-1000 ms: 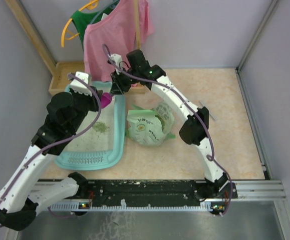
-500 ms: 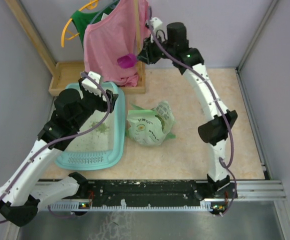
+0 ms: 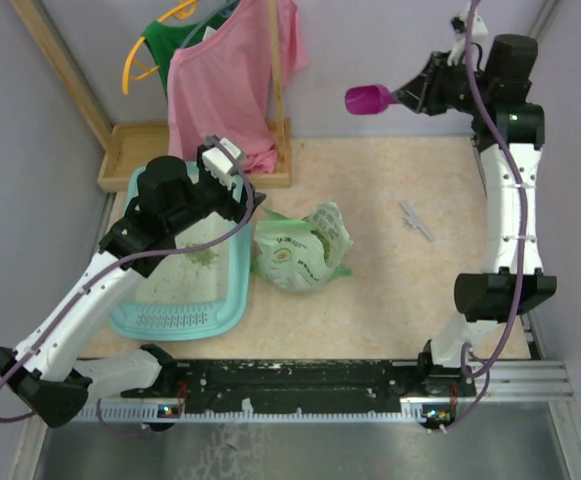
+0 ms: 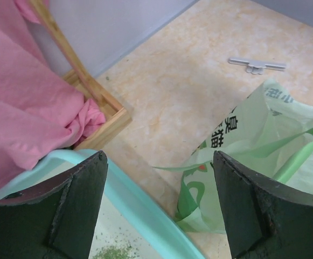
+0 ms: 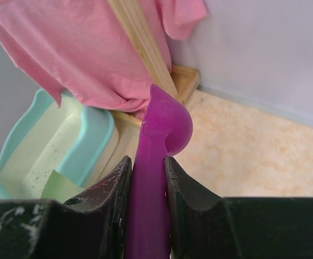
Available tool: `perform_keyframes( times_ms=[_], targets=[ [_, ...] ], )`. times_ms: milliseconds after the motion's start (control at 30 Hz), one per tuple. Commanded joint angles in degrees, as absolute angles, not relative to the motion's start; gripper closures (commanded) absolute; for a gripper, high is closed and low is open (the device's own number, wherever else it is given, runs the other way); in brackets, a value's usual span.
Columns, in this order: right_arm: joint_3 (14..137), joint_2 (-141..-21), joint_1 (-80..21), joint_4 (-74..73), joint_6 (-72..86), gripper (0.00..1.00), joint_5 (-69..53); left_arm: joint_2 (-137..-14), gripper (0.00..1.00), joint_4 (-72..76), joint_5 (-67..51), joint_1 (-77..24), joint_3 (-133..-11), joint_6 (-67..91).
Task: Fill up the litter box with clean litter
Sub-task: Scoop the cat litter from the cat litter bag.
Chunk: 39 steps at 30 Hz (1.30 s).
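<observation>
Swung high rightward, right tool (image 3: 410, 93) grips the magenta scoop (image 3: 368, 99) (between pours, seemingly); left tool (image 4: 161, 205) gapes empty over the litter box (image 3: 235, 300). Next: refill from the bag (image 3: 300, 252).

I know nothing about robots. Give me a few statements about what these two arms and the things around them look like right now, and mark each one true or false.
1. The right gripper is clamped on the handle of the magenta scoop. True.
2. The scoop hangs right above the litter box. False: it is held high, far off to the box's right.
3. The litter box is full of clean litter. False: only a thin scatter of green granules lies on its base.
4. The left gripper is open with nothing between its fingers. True.
5. The pale green bag lies on the table beside the litter box. True.
</observation>
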<state>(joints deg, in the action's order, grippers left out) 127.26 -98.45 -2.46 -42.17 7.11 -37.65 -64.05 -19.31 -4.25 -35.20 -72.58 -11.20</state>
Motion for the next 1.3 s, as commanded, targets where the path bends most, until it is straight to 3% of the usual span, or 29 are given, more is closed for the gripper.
perform_keyframes(
  times_ms=[0,233,433,733,1267],
  targets=[
    [123.65,-93.09,2.40,-49.35,10.21,1.00,-49.14,-64.60,0.15,-19.91,-12.04,-35.07,-76.74,-13.60],
    [120.96,-88.93,2.72,-66.96,-0.82,1.00,-55.31,-65.57,0.14,-21.79,-21.34,-35.07,-80.60,-13.03],
    [119.49,-83.83,2.72,-75.16,-7.90,1.00,-53.31,-66.80,0.14,-25.84,-29.44,-35.07,-83.11,-12.25],
    [114.33,-76.08,2.73,-76.11,-8.74,1.00,-52.05,-69.82,0.13,-37.06,-27.96,-35.71,-85.73,-17.42],
    [109.68,-72.01,2.72,-79.23,-11.09,1.00,-51.85,-75.42,0.14,-38.33,-25.53,-37.61,-86.26,-24.06]
  ],
)
